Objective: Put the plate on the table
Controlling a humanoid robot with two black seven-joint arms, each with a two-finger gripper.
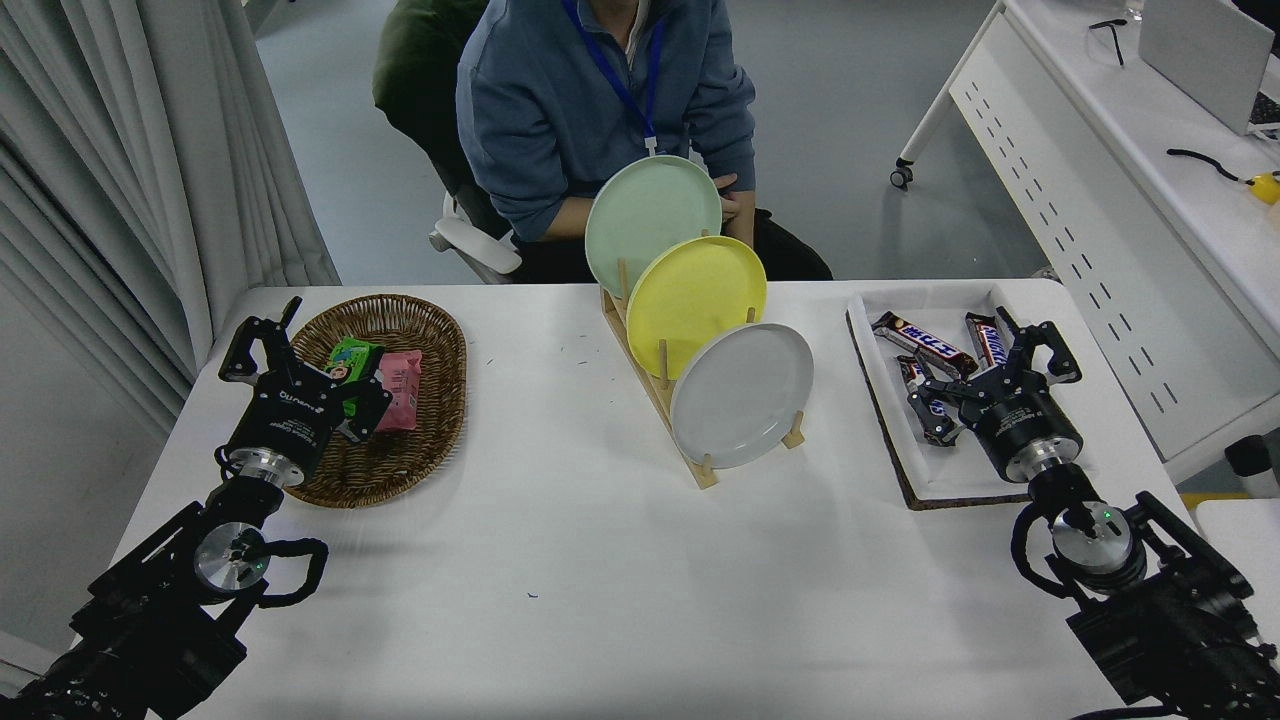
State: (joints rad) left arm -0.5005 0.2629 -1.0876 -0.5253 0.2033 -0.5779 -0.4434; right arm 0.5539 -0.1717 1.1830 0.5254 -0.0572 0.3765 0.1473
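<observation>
Right gripper (pixel 990 365) hangs over the white tray (pixel 885 400) of candy bars (pixel 925 343), fingers spread wide, nothing in them. Well to its left, across bare table (pixel 560 560), the grey plate (pixel 742 395) stands on edge in the front slot of the wooden rack (pixel 660 400), with a yellow plate (pixel 696 305) and a green plate (pixel 652 225) behind it. Left gripper (pixel 275 345) sits parked over the wicker basket (pixel 420 440), fingers spread too, above the snack packs (pixel 385 385). A person (pixel 590 100) sits at the far side.
</observation>
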